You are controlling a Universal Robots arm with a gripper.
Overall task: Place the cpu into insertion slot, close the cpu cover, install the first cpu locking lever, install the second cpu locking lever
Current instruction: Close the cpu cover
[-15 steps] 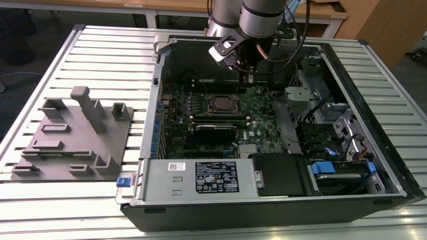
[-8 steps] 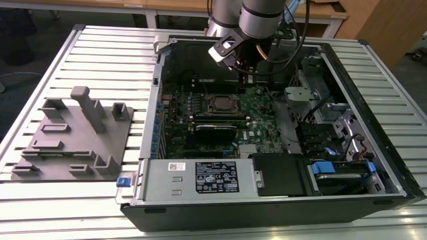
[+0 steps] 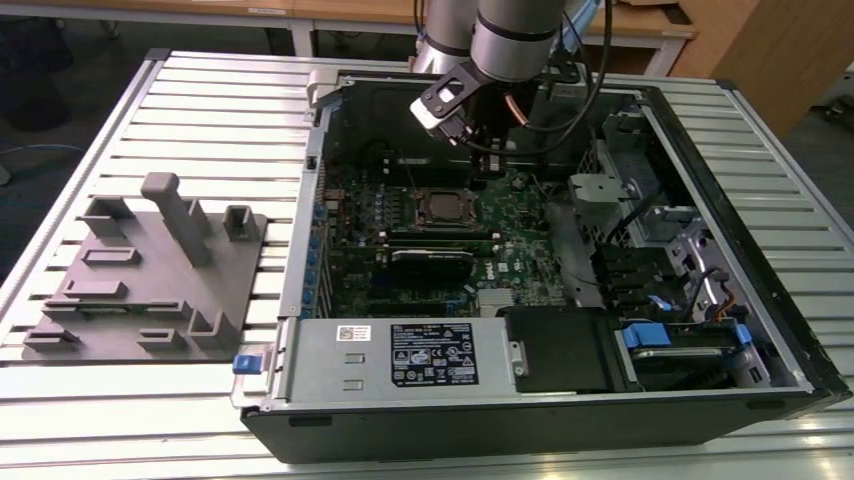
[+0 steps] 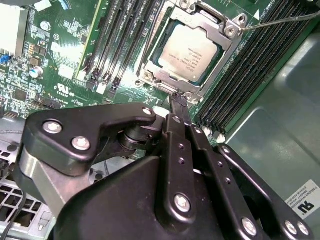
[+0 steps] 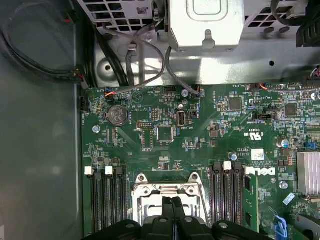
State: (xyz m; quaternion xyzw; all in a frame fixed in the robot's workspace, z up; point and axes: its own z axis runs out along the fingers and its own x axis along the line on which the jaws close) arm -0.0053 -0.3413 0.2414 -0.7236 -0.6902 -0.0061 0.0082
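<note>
Gripper hung inside the open computer case, at about 1 o'clock from the insertion slot in the exterior view. Jaws clenched tight against each other, nothing between them. In both wrist views the fingertips were close to the socket's edge; contact could not be told. Cpu lay seated in the slot, its silver top showing through the window of the cpu cover, which lay flat around it. A thin wire lever ran out from one socket corner across the memory slots; latched or not, could not tell. Grey fixture plate sat on the slatted table, at 9 o'clock from the case, just beside it
</note>
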